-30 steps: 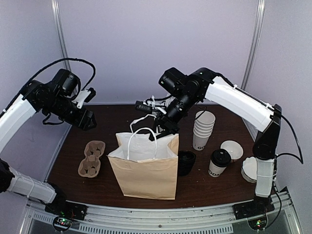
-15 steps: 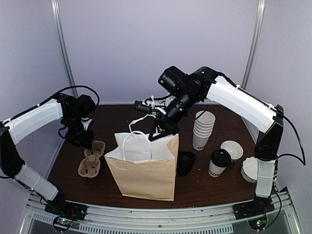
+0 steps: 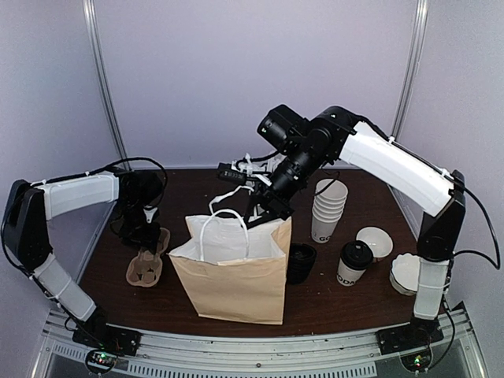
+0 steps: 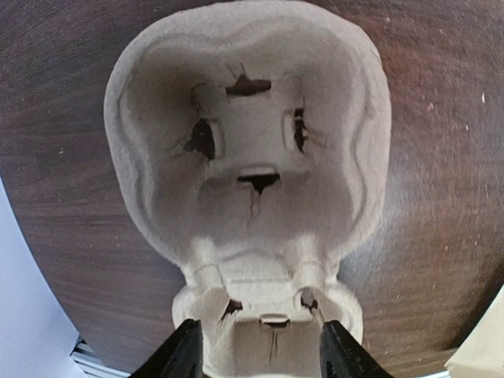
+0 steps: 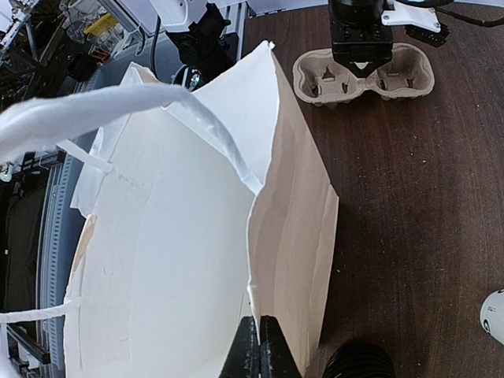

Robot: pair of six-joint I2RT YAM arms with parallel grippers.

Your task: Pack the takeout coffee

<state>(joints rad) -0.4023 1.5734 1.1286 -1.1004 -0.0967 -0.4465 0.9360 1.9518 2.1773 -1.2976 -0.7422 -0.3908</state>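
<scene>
Fingers (image 5: 247, 350) of the right gripper (image 3: 266, 211) are pinched together on the back rim of the brown paper bag (image 3: 236, 283), which stands upright with its mouth open; the left gripper (image 3: 148, 230) hangs over the pulp cup carrier (image 4: 252, 157), its fingers (image 4: 183, 356) apart on either side of the carrier's narrow waist, contact not clear. Upright on the dark table (image 3: 193, 187), lid on, the takeout coffee (image 3: 354, 264) stands right of the bag and apart from it, just in front of the stack of lidless white cups (image 3: 327, 206).
</scene>
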